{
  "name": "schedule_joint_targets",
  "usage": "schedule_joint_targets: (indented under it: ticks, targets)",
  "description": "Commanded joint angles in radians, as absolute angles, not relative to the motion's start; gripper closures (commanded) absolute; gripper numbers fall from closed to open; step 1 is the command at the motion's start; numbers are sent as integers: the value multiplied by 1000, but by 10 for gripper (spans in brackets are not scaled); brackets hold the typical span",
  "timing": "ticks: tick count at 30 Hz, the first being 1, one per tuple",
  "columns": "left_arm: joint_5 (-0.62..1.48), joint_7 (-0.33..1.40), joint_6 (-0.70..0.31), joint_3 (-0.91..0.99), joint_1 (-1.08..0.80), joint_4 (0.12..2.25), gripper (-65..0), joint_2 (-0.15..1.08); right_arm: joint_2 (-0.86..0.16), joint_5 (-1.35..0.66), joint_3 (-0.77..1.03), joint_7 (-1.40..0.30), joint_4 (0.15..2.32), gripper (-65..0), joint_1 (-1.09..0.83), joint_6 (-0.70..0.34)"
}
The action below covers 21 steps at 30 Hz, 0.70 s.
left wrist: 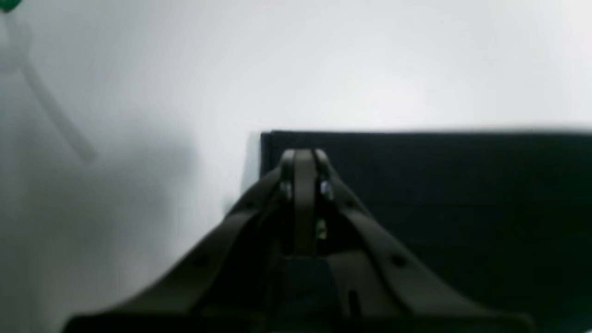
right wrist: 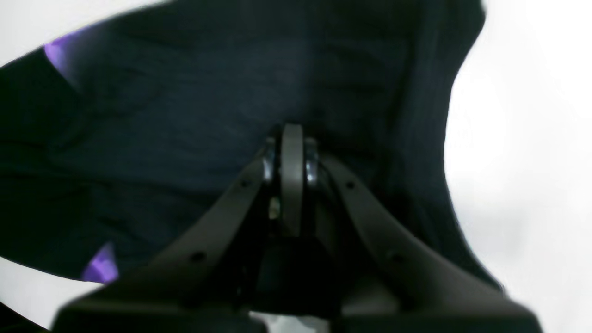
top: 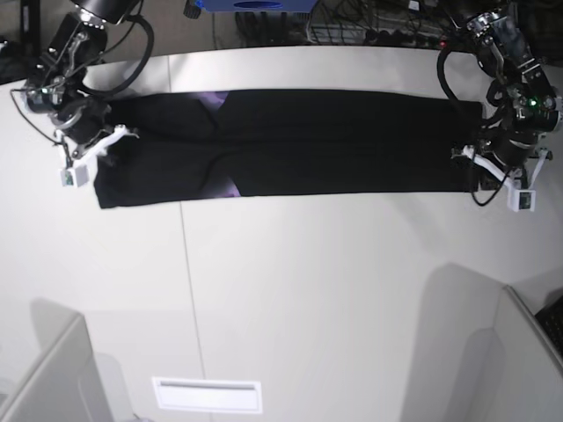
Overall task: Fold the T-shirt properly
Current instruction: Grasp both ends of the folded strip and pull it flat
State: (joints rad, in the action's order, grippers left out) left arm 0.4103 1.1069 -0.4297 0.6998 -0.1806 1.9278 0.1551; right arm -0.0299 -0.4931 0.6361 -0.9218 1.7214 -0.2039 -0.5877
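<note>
The left gripper (left wrist: pixel 303 155) has its jaws pressed together, tips over the near corner of the T-shirt (left wrist: pixel 439 194); whether any cloth is pinched between them cannot be told from the blurred left wrist view, where the black fabric runs off to the right of the tips with a straight edge along the top and white table (left wrist: pixel 138 92) on the left. The right gripper (right wrist: pixel 292 134) is likewise closed tight, tips well above dark, wrinkled cloth that fills most of its view — two small slivers of purple print (right wrist: pixel 58 48) show at the left side, and bare table lies to the right of the cloth's curving edge. In the base view the T-shirt (top: pixel 299 141) lies as a long, narrow black band across the far part of the table (top: pixel 308 290), one end at the left gripper (top: pixel 475 163) on that view's right, the other at the right gripper (top: pixel 101 141) on its left — with purple patches (top: pixel 215 101) peeking out near the left third.
</note>
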Motion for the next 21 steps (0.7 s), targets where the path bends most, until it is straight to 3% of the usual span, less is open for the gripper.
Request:
schedule_joint_targets:
  ticks: [1,6,7,10,11,14,21]
  targets:
    - [467,1093,-429,751,-188,1926,0,171,-42,-512,641,-903,1774,0,-209,-595]
    - [766,1093,-429,921,-220,1797,0,217,-8,-512,641,-903,1926,0,-251,-595]
    - [794,1090,-429,934,-226,1771,-39,223,-8,-512,641,-903,1937,0,-251,-595]
    - [840,1087,-429,961,-226,1682,-319,229,-7,-512,639,-903,1942,0,-249,-595]
    - [840,1087,-429,963,-225,1658,-385,229,-7,-512,639,-903,1942,0,-249,-595]
    - [840,1087,-429,958,-219,1607,-502,229,-7,-512,604,-903,1940,0,-252,-595]
    - [823,1086,-429,866,-188,1506,-461,234,-7,-512,555,-903,1940,0,-254,-595]
